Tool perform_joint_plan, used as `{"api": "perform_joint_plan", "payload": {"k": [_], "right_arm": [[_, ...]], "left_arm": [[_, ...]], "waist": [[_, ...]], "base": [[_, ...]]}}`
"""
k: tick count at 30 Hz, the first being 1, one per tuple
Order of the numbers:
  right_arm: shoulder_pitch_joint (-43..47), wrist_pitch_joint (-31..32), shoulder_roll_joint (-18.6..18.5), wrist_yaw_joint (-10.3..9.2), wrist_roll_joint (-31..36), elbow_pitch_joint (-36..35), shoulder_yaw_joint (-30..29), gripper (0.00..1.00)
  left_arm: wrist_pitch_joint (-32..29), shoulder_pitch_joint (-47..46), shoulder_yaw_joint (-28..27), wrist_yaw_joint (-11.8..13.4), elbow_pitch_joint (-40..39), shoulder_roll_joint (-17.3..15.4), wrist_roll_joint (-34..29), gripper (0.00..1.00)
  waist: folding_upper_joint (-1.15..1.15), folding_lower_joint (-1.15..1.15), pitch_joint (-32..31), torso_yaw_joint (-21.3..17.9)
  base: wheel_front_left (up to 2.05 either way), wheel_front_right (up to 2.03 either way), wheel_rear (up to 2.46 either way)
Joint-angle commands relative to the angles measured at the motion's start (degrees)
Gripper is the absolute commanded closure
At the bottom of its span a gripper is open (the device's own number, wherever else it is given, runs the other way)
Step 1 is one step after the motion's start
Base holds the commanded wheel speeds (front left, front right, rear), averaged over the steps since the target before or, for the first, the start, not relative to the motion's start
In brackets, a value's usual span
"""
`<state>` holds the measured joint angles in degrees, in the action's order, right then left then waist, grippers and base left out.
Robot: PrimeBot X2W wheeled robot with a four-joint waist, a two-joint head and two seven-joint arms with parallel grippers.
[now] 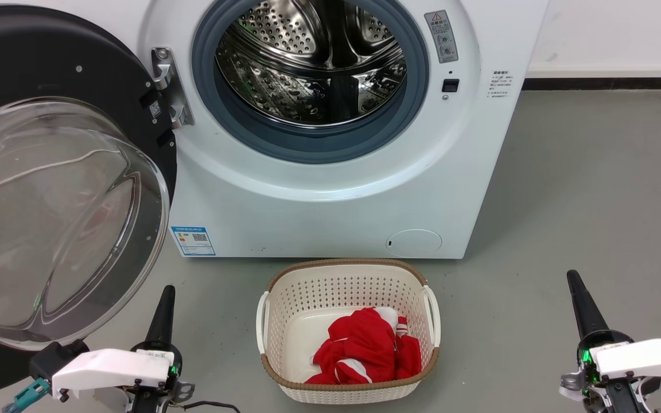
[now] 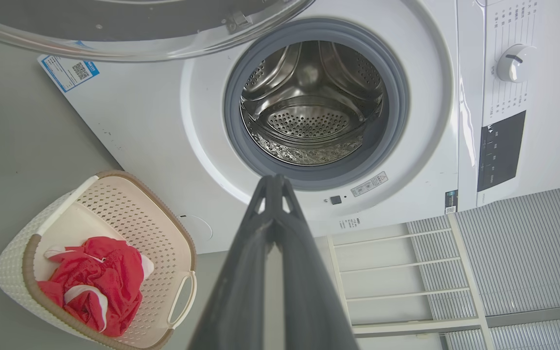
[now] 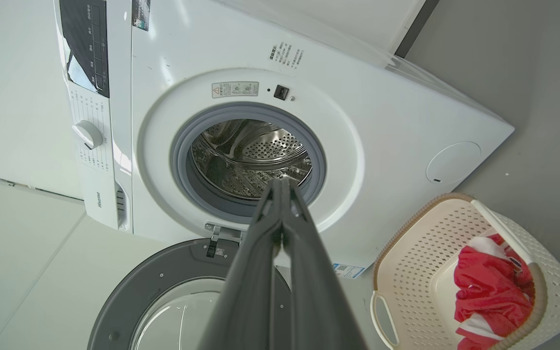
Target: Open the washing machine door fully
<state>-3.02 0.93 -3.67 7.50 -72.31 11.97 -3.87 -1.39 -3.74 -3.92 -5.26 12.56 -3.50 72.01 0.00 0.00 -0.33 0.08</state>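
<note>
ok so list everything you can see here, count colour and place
washing machine: 1, white, centre back, steel drum bare
washing machine door: 1, black with clear glass bowl, swung open, left of drum
basket: 1, cream, brown rim, floor before machine
garment: 1, red and white, in basket
label: 1, blue, low on machine front
round flap: 1, white, low on machine front
left hand: 1, dark fingers, shut, empty, lower left
right hand: 1, dark fingers, shut, empty, lower right

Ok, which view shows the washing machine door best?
Head view: the washing machine door swung wide, hinge and glass bowl plain. Left wrist catches its rim up top; right wrist, part at bottom.
</note>
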Motion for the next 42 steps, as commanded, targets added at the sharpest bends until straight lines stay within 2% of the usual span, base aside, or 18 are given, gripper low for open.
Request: {"api": "perform_joint_plan", "payload": {"k": [1,22,42], "right_arm": [[-1.2,0.3,-0.3,0.0,-1.3,-0.1,-0.2,1.0],[-2.5,2.9,-0.2,-0.01,-12.7,1.1,-1.0,1.0],[-3.4,4.8,0.0,-0.02,-20.5,2.0,-1.7,1.0]], "left_arm": [[-0.4,-1.2,-0.2,-0.4,-0.2,0.0,1.3,1.0],[-3.2,-2.2,-1.7,-1.5,0.9,0.4,12.2,1.0],[-5.1,-2.7,-2.7,-2.3,1.5,0.7,19.9,1.0]], "waist": [[0.0,0.0,0.0,0.0],[0.0,0.0,0.3,0.0],[0.0,0.0,0.5,-0.1]], "base": [[0.0,0.0,0.0],[0.0,0.0,0.0],[0.0,0.0,0.0]]}}
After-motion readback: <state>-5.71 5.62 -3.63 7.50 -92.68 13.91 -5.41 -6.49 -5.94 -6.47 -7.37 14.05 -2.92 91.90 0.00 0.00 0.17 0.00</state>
